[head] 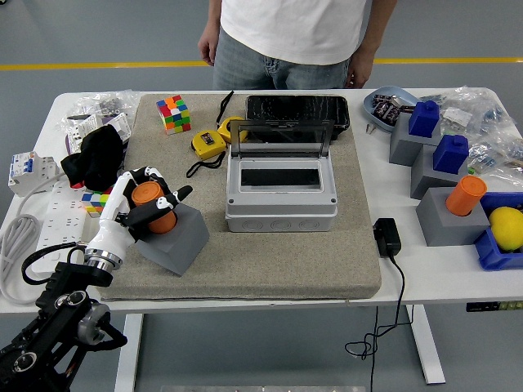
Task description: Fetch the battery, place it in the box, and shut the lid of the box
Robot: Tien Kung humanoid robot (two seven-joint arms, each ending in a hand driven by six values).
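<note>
The battery is a short orange cylinder with a flat top, and it sits at the upper left corner of a grey holder block on the grey felt mat, left of the box. Its long axis is tilted, the top leaning up and toward the left rear rather than standing straight. The left hand, white with black fingers, is wrapped around it: the thumb lies across the front of the cylinder and the fingers curl behind it, so the hand is clamped on the battery. Whether the battery's base is touching the block is hard to tell. The box is light grey with its clear, dark-framed lid raised at the rear, the interior open. A yellow tape measure lies near the box's rear left corner. A person stands at the table's far side, hands hanging at the sides.
</note>
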